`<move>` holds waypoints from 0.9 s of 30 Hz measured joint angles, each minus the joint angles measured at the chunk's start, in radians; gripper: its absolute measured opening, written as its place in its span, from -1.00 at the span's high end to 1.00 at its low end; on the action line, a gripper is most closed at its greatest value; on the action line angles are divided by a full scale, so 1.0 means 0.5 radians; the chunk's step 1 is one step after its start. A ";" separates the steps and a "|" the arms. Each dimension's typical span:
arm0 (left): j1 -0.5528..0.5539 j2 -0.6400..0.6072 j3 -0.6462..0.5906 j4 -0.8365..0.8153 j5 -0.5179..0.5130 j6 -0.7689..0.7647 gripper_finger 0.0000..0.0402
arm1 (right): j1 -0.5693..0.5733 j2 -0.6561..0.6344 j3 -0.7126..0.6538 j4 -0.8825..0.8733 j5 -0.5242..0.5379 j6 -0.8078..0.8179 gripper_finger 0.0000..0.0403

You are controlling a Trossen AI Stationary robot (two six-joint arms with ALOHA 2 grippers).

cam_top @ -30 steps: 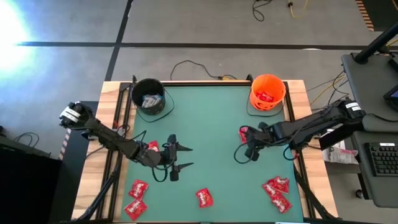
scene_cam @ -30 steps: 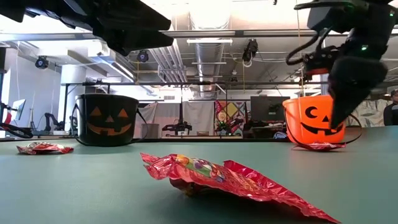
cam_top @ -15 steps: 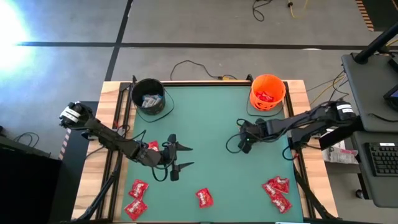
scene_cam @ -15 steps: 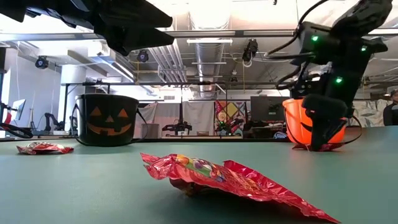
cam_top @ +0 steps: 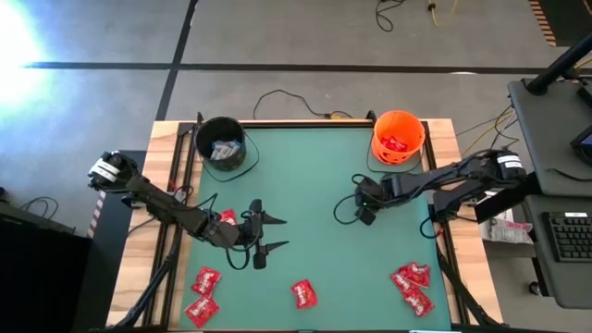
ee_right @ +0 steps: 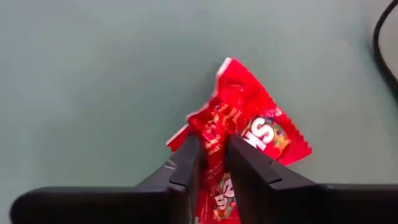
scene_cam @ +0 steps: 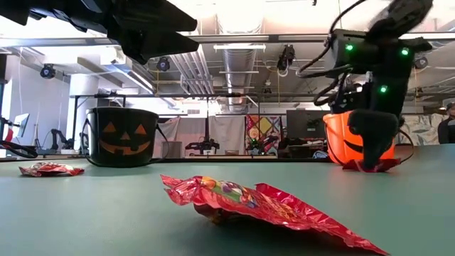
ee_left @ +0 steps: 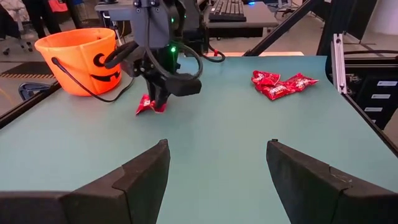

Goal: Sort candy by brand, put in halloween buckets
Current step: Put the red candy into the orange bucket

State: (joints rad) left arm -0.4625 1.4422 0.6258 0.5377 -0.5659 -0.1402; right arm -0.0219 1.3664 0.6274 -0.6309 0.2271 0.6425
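Left gripper open, empty, hovering above the green counter; black bucket beyond it toward the far edge, red packets near behind it. Right gripper pinched on a red packet lying on the counter, orange bucket just beside it.

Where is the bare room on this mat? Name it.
Free: the strip between the black bucket and orange bucket, and the middle between left hand and right hand. Crowded: red packets at the near-left corner and the near-right corner.
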 joint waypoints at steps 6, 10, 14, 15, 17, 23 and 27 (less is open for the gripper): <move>0.000 0.000 0.000 0.002 -0.001 0.006 -0.25 | -0.072 -0.305 0.434 -0.380 0.111 -0.227 0.77; 0.005 0.000 0.000 0.003 -0.001 0.008 -0.25 | -0.222 -0.410 0.735 -0.605 0.299 -0.446 0.82; 0.005 0.000 0.000 0.001 -0.001 0.001 -0.25 | -0.495 -0.464 0.971 -0.743 0.480 -0.674 0.83; 0.005 0.000 0.000 0.001 -0.001 0.000 -0.25 | -0.579 -0.455 1.013 -0.754 0.517 -0.711 0.83; 0.005 0.000 0.000 0.001 -0.001 -0.014 -0.25 | -0.761 -0.438 1.060 -0.809 0.544 -0.760 0.83; 0.003 0.000 0.000 -0.002 0.000 -0.081 -0.25 | -1.279 -0.299 0.959 -0.774 0.536 -0.828 0.82; 0.002 0.000 0.000 -0.013 0.002 -0.144 -0.25 | -1.476 -0.148 0.830 -0.610 0.523 -0.840 0.76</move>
State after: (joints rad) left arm -0.4614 1.4422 0.6258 0.5312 -0.5648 -0.2122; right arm -0.7602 1.2925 1.0426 -0.9357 0.4886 0.2226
